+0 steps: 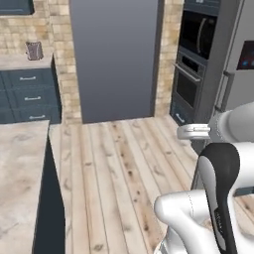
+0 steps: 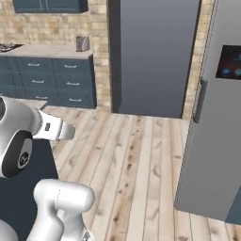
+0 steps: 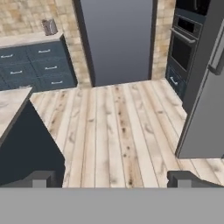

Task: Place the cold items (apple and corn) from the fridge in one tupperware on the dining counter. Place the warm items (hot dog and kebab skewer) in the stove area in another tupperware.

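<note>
We see the gripper (image 3: 112,178) with its fingers (image 3: 41,178) spread wide and empty above a plank floor (image 3: 113,131). Ahead of them stands a grey door (image 3: 117,41); the open fridge (image 3: 205,118) rises to their right, a counter (image 3: 11,107) to their left.

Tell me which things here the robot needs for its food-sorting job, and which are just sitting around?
For the job:
- fridge, door open, where the apple and corn are kept
- counter, pale top, nothing on the part in view
- gripper, jaws wide open, holding nothing

Just there:
- wall oven
- toaster on the far counter
- blue drawers
- wooden floor
</note>
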